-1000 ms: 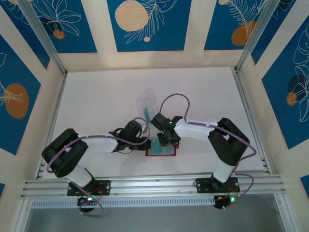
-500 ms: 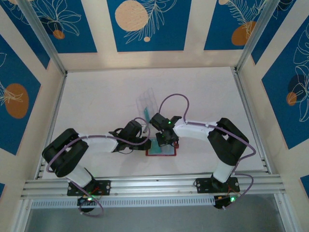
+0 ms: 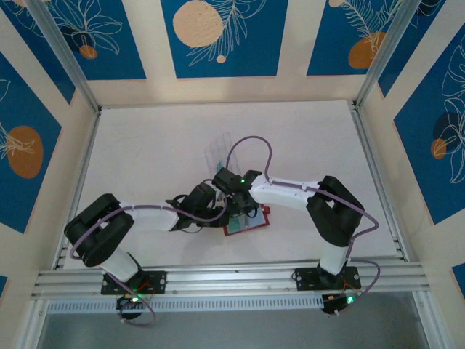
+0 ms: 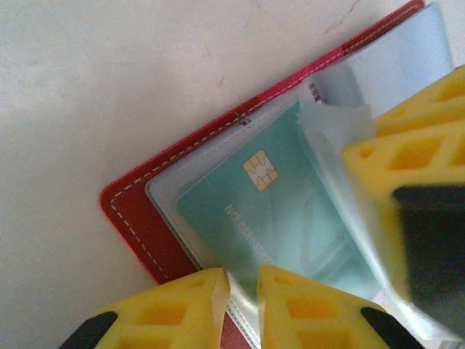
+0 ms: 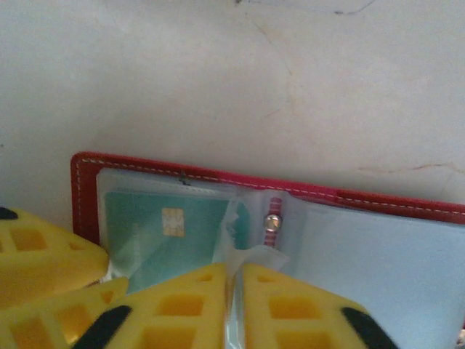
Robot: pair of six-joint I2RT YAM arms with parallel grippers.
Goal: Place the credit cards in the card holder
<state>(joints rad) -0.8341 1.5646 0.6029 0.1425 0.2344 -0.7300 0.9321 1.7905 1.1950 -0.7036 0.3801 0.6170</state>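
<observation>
Right gripper (image 5: 232,275) has its yellow fingers nearly together. A crumpled clear leaf of the open red wallet (image 5: 83,196) is caught in the slit between them, just beside the wallet's small metal snap (image 5: 272,222). Left gripper (image 4: 242,282) is just as narrow, its fingertips pinched on the outer edge of the clear pocket on the wallet's other half. A teal card (image 4: 280,214) lies chip up under that pocket, between the two grippers. The wallet lies spread open on the worktop (image 3: 145,145), close to the near edge and about midway along it, turned askew to that edge. From above, both grippers meet over it. A clear case (image 3: 219,151) lies farther back, toward the worktop's middle, apart from the wallet.
</observation>
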